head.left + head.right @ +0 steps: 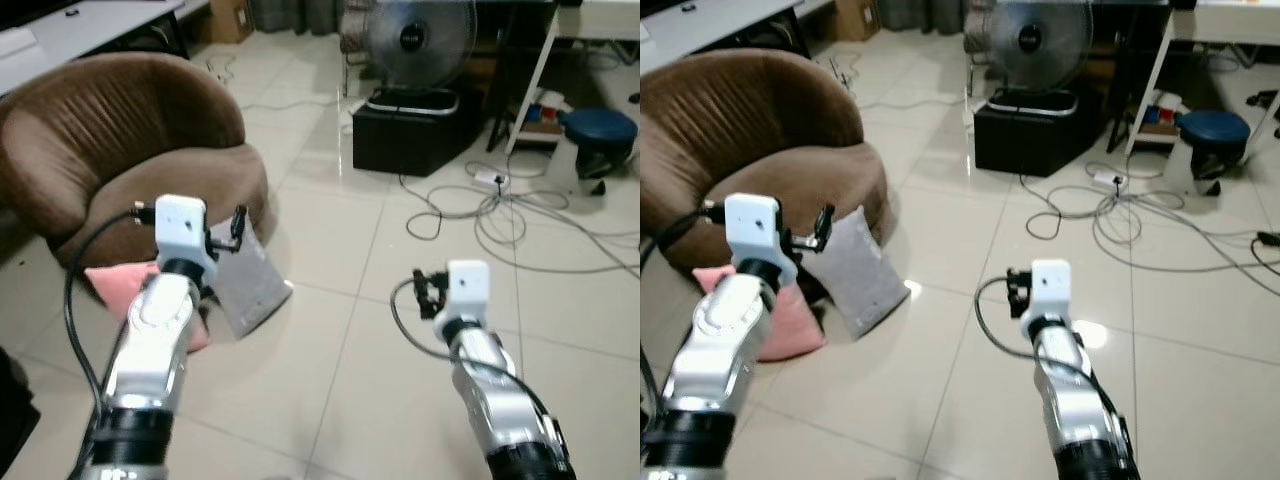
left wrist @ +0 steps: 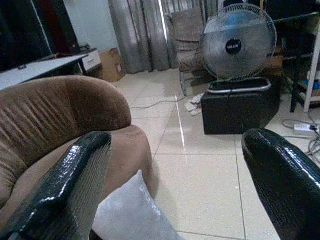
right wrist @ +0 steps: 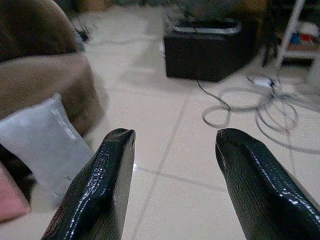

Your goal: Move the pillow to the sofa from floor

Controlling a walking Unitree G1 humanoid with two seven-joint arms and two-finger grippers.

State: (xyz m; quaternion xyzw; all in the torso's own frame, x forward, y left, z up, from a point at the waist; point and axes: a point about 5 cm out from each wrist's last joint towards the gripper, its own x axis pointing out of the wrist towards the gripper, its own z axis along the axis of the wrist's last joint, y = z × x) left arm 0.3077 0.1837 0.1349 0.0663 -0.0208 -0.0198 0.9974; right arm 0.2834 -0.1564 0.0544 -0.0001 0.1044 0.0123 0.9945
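Down on the tiled floor [image 1: 970, 250], right at the foot of the brown sofa [image 1: 750, 130], sits the grey pillow [image 1: 860, 268]. It's standing on edge, leaning back against the sofa's front, with its long axis running from the corner pointing up near the seat edge down to the lower corner out on the tiles, toward the robot's right. Its broad face looks out into the room. A pink pillow [image 1: 780, 318] leans against the sofa just beside it on the robot's left, partly tucked behind the left arm.

The left gripper [image 2: 175, 190] is raised in front of the sofa, near the grey pillow but not touching it, and the wrist view shows its two black fingers [image 2: 75, 185] spread wide with nothing between them; the pillow's top corner pokes up in the gap lower down. The right gripper [image 3: 172, 185] hangs over bare tiles, well apart from the pillow, fingers also parted and empty.

Further back there's a standing fan [image 1: 418, 40] behind a black box [image 1: 410, 130], and a tangle of grey cables [image 1: 520, 215] across the floor on the right, plus a blue stool [image 1: 598, 135] by a white table leg.
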